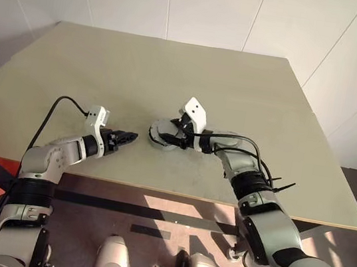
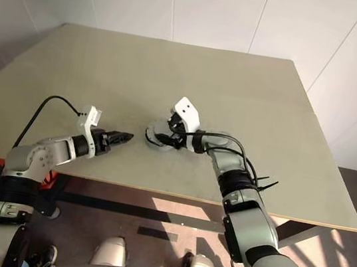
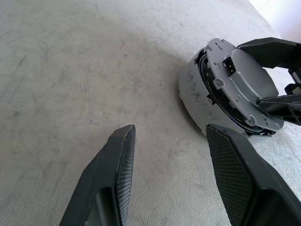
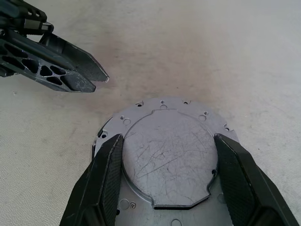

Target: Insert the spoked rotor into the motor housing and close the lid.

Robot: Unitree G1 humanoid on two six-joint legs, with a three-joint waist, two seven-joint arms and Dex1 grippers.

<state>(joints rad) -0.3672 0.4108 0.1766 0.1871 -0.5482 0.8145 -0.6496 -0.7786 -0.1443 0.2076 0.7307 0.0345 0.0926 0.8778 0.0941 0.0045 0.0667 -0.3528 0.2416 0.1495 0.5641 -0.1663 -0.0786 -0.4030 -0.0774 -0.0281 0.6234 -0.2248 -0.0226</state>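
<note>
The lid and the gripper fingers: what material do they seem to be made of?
The lid: likely bare metal, matte grey, with fine scratches and small holes along its rim. The right gripper fingers: probably black plastic or rubber, with finely textured pads.

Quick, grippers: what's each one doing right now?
Left gripper: open, empty, beside the housing.
Right gripper: fingers on either side of the lid on the housing; a firm grip cannot be told.
</note>
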